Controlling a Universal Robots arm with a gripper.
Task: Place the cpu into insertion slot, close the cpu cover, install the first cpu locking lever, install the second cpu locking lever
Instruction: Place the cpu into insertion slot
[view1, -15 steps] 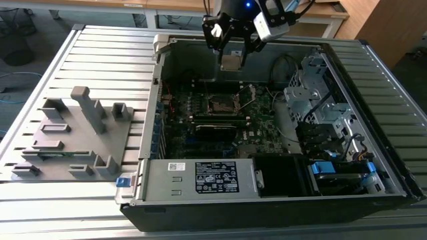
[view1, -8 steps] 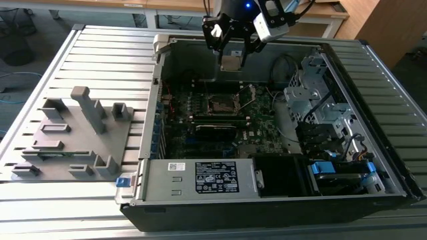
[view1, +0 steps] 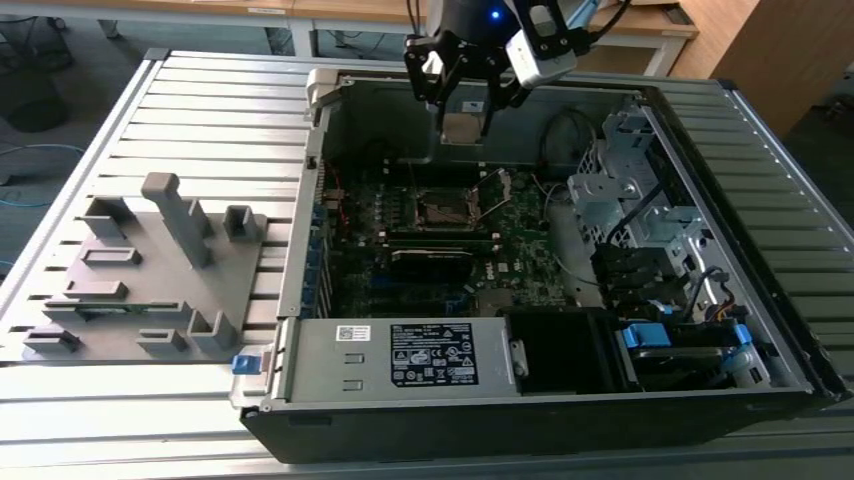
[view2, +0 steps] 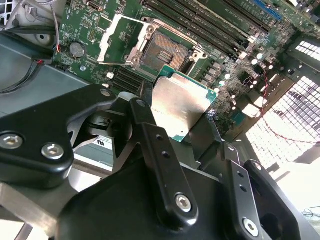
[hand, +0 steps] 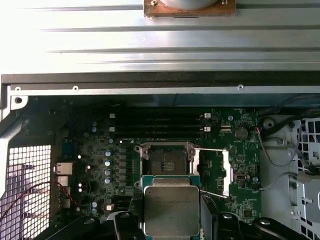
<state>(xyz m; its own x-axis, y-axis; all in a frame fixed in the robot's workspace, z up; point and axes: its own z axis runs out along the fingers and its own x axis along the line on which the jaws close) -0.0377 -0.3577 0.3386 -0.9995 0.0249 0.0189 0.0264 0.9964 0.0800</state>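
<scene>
- Grey plastic fixture lies on the slatted table, well off to the exterior view's left of the slot and outside the case. It looks like a parts stand and has no share in the hold now.
- Slot sits bare on the motherboard with its dark centre exposed, so it is judged ready to take the chip.
- Gripper hangs above the slot, offset towards the case's far wall. It is clamped on the cpu by two opposite edges. That edge grip probably keeps the fingers off the silvery face and the underside.
- In both wrist views the cpu is carried face up, raised clear of the slot and not touching it.
- Cover stands tipped open on the slot's side towards the exterior view's right. This leaves the way down into the slot unobstructed.
</scene>
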